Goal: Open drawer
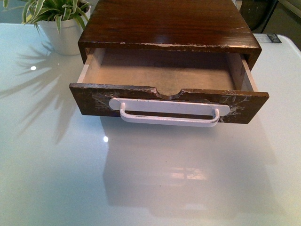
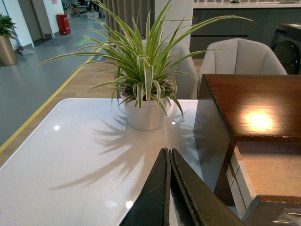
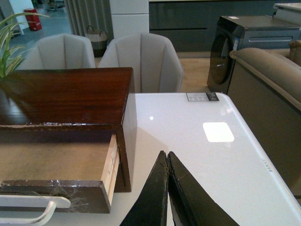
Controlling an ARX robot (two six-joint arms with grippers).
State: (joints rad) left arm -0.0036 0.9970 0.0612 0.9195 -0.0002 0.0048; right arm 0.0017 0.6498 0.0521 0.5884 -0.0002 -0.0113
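Observation:
The dark brown wooden drawer (image 1: 89, 100) stands pulled out of its cabinet (image 1: 164, 23) in the front view, its pale inside showing. Its long white bar handle (image 1: 169, 113) is taped to the front, below a half-round notch. Neither gripper shows in the front view. My left gripper (image 2: 168, 153) is shut and empty, over the table beside the drawer's left side (image 2: 242, 181). My right gripper (image 3: 166, 155) is shut and empty, over the table beside the drawer's right side (image 3: 110, 169); the handle's end (image 3: 42, 207) shows there.
A potted spider plant (image 1: 59, 21) in a white pot (image 2: 143, 115) stands on the white glossy table (image 1: 141, 179) left of the cabinet. A small card (image 3: 202, 96) lies at the table's far right. Chairs (image 3: 141, 61) and a sofa (image 3: 268, 80) stand beyond the table.

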